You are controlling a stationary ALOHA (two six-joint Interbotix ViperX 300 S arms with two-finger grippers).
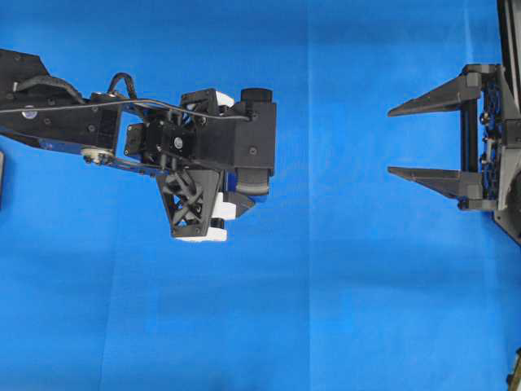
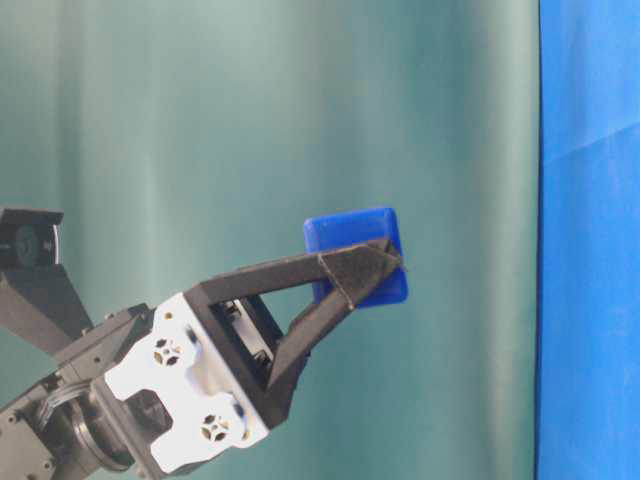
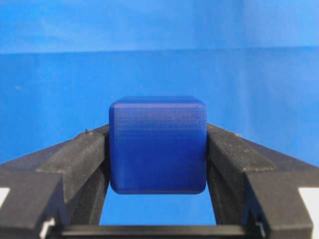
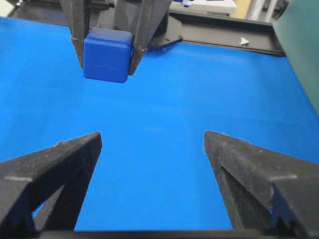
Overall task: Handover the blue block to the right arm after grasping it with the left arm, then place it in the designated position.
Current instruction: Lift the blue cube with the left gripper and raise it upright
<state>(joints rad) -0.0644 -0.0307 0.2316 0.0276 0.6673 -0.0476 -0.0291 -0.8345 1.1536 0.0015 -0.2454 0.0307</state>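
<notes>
The dark blue block (image 3: pixel 157 159) sits squarely between the two black fingers of my left gripper (image 3: pixel 157 130), which is shut on its sides. From table level the block (image 2: pixel 355 235) is held up in the air at the fingertips (image 2: pixel 385 262). In the overhead view the left arm (image 1: pixel 212 142) reaches in from the left and covers the block. My right gripper (image 1: pixel 389 142) waits at the right edge, open and empty, fingers aimed left. In the right wrist view its jaws (image 4: pixel 153 137) stand wide, and the block (image 4: pixel 107 55) hangs ahead, up and to the left.
Bright blue cloth (image 1: pixel 326 309) covers the table. A teal curtain (image 2: pixel 250 120) hangs behind the left gripper. A black frame (image 4: pixel 224 37) runs along the far edge of the cloth. A dark object (image 1: pixel 2 179) pokes in at the left edge.
</notes>
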